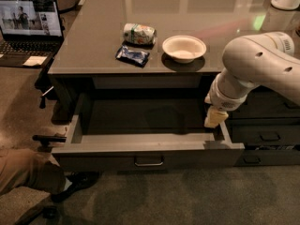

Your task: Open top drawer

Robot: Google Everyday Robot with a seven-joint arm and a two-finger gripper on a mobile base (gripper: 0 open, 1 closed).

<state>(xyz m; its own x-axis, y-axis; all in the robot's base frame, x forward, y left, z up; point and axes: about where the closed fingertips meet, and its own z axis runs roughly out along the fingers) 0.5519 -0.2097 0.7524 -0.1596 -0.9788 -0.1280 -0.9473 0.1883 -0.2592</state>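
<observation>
The top drawer [147,150] is a wide dark grey drawer, pulled far out from under the counter, with a small bar handle [149,162] at the middle of its front and a deep, empty grey interior. My gripper [213,118] hangs from the white arm [260,60] at the drawer's right side, just above its right wall near the back. It holds nothing that I can see.
On the counter [93,36] lie a can [139,33], a dark snack packet [132,55] and a white bowl [184,48]. A laptop [29,27] stands at the left. Narrower dark drawers [269,136] are at the right. A person's leg [23,170] is at lower left.
</observation>
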